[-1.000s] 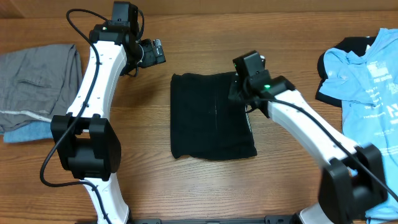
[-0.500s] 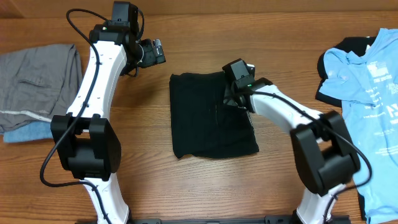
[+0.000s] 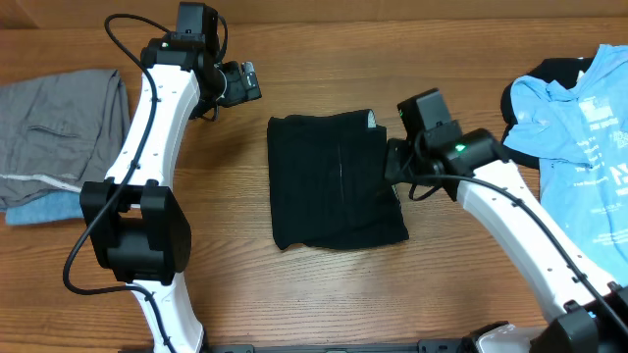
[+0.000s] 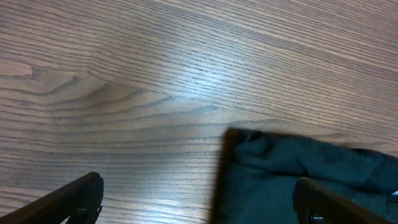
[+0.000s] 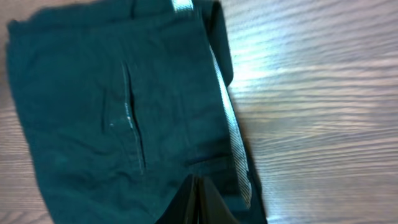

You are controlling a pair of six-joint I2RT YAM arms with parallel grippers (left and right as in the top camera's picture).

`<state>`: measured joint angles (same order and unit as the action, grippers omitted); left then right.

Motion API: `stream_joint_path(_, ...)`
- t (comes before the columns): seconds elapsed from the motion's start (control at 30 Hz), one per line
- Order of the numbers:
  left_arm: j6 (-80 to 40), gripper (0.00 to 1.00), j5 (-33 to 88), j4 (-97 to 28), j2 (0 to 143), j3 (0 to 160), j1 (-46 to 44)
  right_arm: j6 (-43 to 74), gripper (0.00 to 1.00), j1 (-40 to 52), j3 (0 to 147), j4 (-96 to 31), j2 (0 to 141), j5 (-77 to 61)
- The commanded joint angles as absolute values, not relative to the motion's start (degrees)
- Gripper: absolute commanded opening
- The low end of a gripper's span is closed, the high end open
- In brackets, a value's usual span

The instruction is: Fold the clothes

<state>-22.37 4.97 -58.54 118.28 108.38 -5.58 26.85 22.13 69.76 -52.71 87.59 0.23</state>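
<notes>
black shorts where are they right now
Overhead view: the black shorts lie folded at the centre of the table, the shut right end effector at their right edge, the light blue T-shirt farther right.

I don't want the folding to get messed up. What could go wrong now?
The shut right gripper sits at the right edge of the folded black cloth shorts; sliding could drag that edge and open the fold. The open left gripper hovers near the shorts' corner and might snag it.

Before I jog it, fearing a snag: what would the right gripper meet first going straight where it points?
The folded black cloth shorts: the shut right gripper points onto them, near their pale-lined edge. Whether it touches them is unclear.
</notes>
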Motion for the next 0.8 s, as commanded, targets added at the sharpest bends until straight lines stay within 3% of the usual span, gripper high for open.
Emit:
stream_joint_path(0.0, -22.94, 1.00, 5.56, -58.48, 116.51, 108.90, -5.67, 26.61, 0.04, 22.04, 63.13, -50.09, 88.86, -1.17)
stream_joint_path(0.33, -22.94, 1.00, 5.58, -58.48, 116.51, 108.90, -5.67, 30.94, 0.05, 22.00, 40.36, -28.84, 89.60, -1.26)
stream_joint_path(0.43, -22.94, 1.00, 5.58, -58.48, 116.51, 108.90, -5.67, 31.07, 0.04, 21.98, 41.34, -30.20, 89.60, -0.89)
stream_joint_path(0.67, -22.94, 1.00, 5.58, -58.50, 116.51, 108.90, -5.69, 31.09, 0.04, 21.98, 57.19, -49.98, 84.71, 4.40)
stream_joint_path(0.77, -22.94, 1.00, 5.58, -58.48, 116.51, 108.90, -5.69, 31.07, 0.04, 22.00, 62.11, -51.42, 82.56, 1.54)
